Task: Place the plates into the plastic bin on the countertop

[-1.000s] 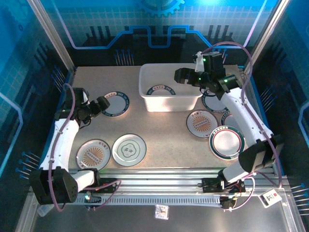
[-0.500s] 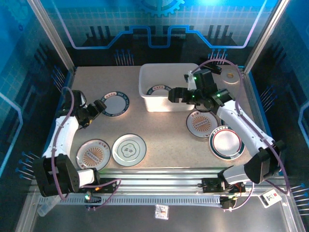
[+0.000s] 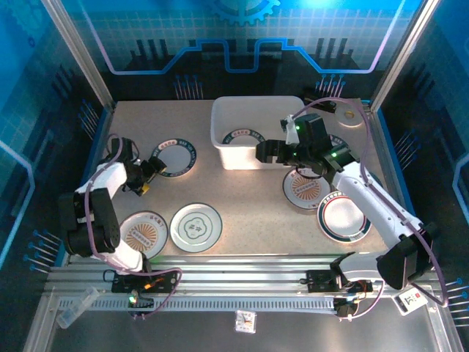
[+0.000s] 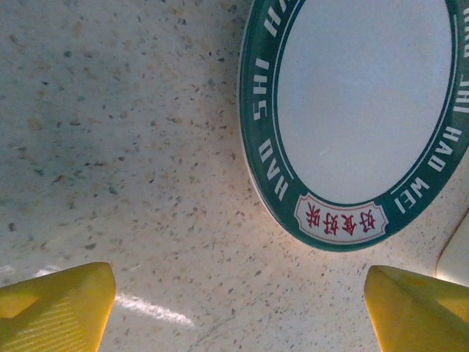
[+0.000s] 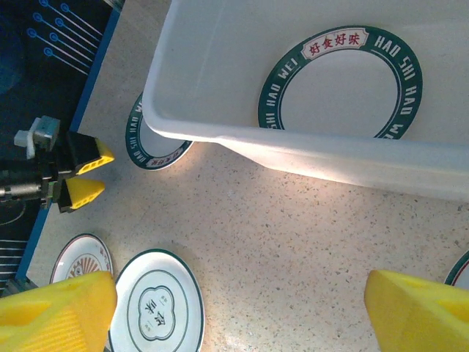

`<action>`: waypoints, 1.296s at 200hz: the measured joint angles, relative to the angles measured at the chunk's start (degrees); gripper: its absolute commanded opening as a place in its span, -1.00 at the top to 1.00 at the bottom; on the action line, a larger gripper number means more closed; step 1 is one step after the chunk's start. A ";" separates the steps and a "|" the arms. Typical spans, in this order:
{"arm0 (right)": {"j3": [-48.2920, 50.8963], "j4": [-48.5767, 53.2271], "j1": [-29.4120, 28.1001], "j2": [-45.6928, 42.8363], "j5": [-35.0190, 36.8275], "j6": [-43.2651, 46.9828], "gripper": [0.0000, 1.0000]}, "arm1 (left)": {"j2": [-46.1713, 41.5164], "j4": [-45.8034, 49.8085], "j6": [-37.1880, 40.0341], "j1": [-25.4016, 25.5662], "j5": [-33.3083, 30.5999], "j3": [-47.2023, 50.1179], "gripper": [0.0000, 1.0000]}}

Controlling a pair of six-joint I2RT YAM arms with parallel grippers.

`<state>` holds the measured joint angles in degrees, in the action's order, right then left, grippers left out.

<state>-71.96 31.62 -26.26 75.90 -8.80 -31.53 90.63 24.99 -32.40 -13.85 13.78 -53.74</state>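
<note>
While our left hand [image 3: 152, 169] stood wide open just beside a green-rimmed plate [image 3: 174, 158] on the surface [image 3: 242, 198], an orange-centred plate [image 3: 143, 233] and a pale flower plate [image 3: 196, 226] lay nearer us. Further right, the plastic bin [image 3: 260, 155] held a lettered plate [image 3: 243, 137], and our right hand [image 3: 264, 152] hung wide and empty at its front wall.

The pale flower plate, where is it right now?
In the top view the flower plate lies on the countertop near the front edge, left of centre, just right of the orange-centred plate.
</note>
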 measured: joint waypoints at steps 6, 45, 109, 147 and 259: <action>0.28 -0.02 0.00 -0.15 0.09 -0.04 -0.76 | 0.61 -0.50 -0.35 0.00 0.35 -0.11 -0.73; 2.91 -0.31 -0.09 -1.03 0.94 -0.70 -0.76 | 4.50 -2.80 -0.79 0.00 2.12 -2.29 -0.64; 4.52 -1.05 -0.09 -1.11 2.01 -1.49 -0.75 | 8.90 -5.44 -1.57 0.00 4.50 -4.92 -0.45; 4.52 -1.73 -0.09 -1.11 2.45 -1.49 -0.75 | 11.63 -6.34 -2.08 0.02 5.20 -5.75 -0.29; 5.27 -2.82 -0.11 -1.11 2.84 -1.90 -0.73 | 14.88 -8.85 -2.12 0.02 5.57 -6.03 0.39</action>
<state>-66.70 28.80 -26.37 74.78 -5.96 -33.43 105.51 16.14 -34.52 -13.82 19.35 -59.77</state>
